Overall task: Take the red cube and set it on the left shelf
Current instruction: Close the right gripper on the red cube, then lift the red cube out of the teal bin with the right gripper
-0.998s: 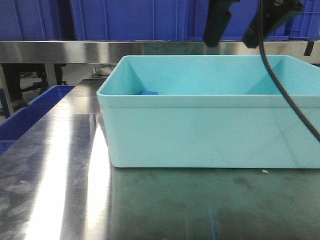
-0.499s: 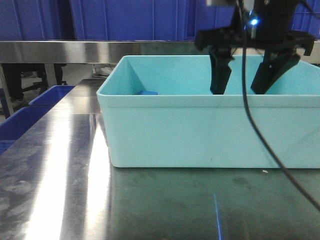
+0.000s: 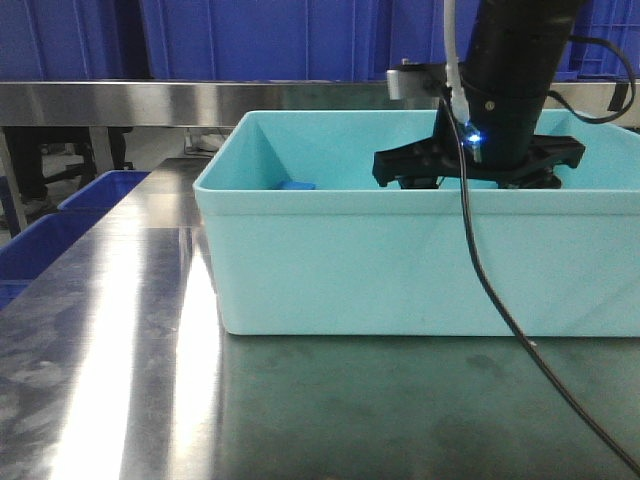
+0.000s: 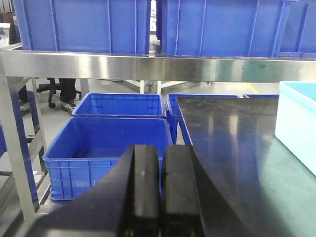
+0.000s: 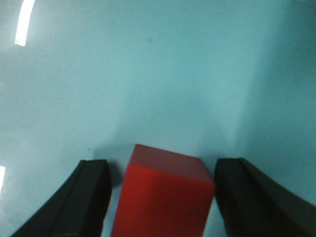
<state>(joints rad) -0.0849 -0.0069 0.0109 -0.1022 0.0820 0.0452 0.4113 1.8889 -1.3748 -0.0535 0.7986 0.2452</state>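
The red cube rests on the tub floor in the right wrist view. My right gripper is open around it, one dark finger on each side with a narrow gap to the cube. From the front, the right arm reaches down into the tub and the wall hides its fingertips and the cube. My left gripper is shut on nothing, off the table's left edge. The left shelf's steel rail runs across ahead of it, with royal-blue crates on top.
The pale turquoise tub stands on the steel table; a small blue object lies at its back left. Open blue crates sit low beside the table. A black cable hangs across the tub's front.
My right gripper has dropped from above the tub's rim down into the tub, its fingers now behind the front wall. The tub has not moved.
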